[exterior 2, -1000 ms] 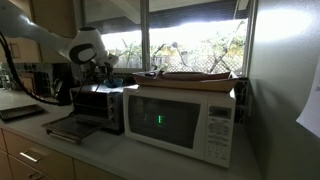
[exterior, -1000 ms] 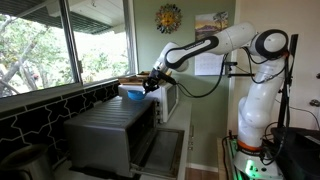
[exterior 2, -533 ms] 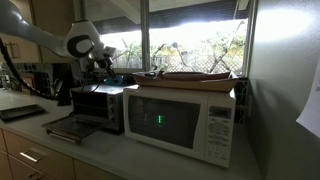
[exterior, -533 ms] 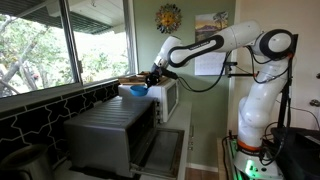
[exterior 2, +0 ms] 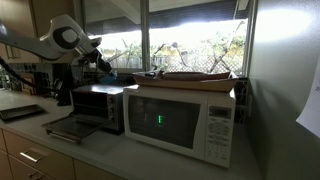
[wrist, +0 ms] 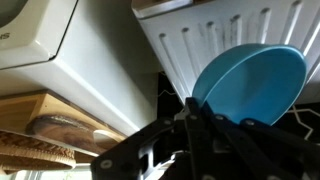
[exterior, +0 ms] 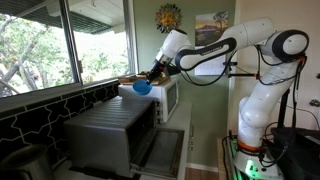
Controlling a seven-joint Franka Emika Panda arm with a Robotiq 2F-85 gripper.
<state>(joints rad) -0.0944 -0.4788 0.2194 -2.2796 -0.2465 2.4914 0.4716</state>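
Observation:
My gripper (exterior: pixel 152 79) is shut on the rim of a blue bowl (exterior: pixel 142 88), holding it tilted just above the top of a silver toaster oven (exterior: pixel 108 128). The wrist view shows the bowl (wrist: pixel 250 84) filling the right side, its edge pinched between the dark fingers (wrist: pixel 196 112), with the oven's ribbed top (wrist: pixel 205 35) behind it. From the opposite side, the gripper (exterior 2: pixel 104 68) and bowl (exterior 2: pixel 113 76) hang over the toaster oven (exterior 2: pixel 97 105), close beside the white microwave (exterior 2: pixel 185 118).
The toaster oven's door (exterior: pixel 163 152) hangs open toward the counter edge. A flat wooden tray (exterior 2: pixel 192 76) lies on the microwave (exterior: pixel 171 97). Windows (exterior: pixel 60 40) run behind the counter. A dark tile backsplash (exterior: pixel 30 115) sits behind the oven.
The arm has raised the blue bowl off the toaster oven's top and tilted it, shifting slightly away from the microwave. The grip has stayed shut.

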